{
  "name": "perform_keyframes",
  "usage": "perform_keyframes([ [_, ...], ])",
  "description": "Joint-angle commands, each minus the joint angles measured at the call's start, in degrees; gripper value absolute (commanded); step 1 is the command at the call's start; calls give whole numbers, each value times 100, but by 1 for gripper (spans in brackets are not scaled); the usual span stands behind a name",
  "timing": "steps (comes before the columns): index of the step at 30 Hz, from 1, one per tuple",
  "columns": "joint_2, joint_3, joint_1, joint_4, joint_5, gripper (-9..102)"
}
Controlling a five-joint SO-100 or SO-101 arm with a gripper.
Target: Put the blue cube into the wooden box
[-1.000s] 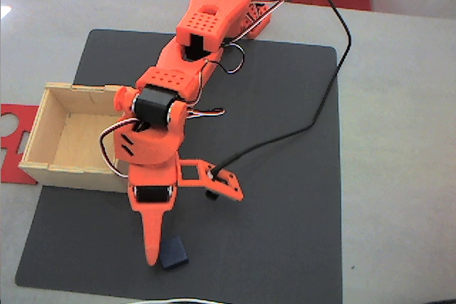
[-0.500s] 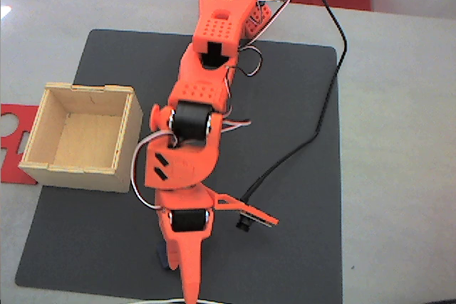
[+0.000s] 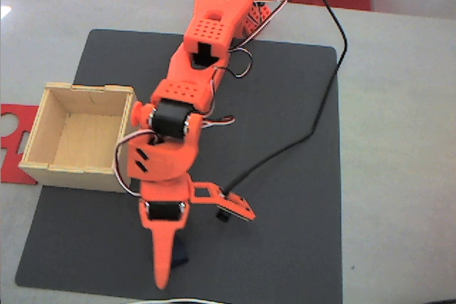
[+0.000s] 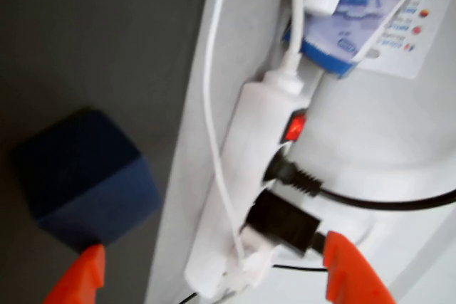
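The orange arm (image 3: 192, 90) reaches from the far edge of the table (image 3: 399, 140) toward the near edge of the dark mat (image 3: 285, 176), bent at the elbow, with the wrist pointing down and forward. In the fixed view, one long finger (image 3: 164, 258) points to the near edge of the mat, and the other one is hidden; the wrist camera's bracket stands out to the right. The fingers are spread apart and hold nothing. The gripper (image 4: 210, 275) shows in the wrist view as two orange tips at the bottom edge, wide apart.

The blue cube (image 4: 85, 176) lies on the mat, near its edge, just above the left tip in the wrist view; I cannot tell if the tip touches it. In the fixed view the blue cube (image 3: 179, 255) is mostly hidden, just to the right of the long finger.

The wooden box (image 3: 48, 165) stands at the left edge of the mat in the fixed view, open at the top, and its inside looks bare. A red flat plate (image 3: 13, 120) lies partly under its left side.

Past the mat edge, the wrist view shows a white power strip (image 4: 246, 190) with a lit red switch, black plugs and a white cable.
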Motion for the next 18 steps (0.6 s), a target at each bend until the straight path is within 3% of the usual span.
perform_keyframes([
  [1,53,-70,229,659,79,39],
  [10,176,-70,606,1714,70,38],
  [18,562,-70,97,2250,-9,38],
])
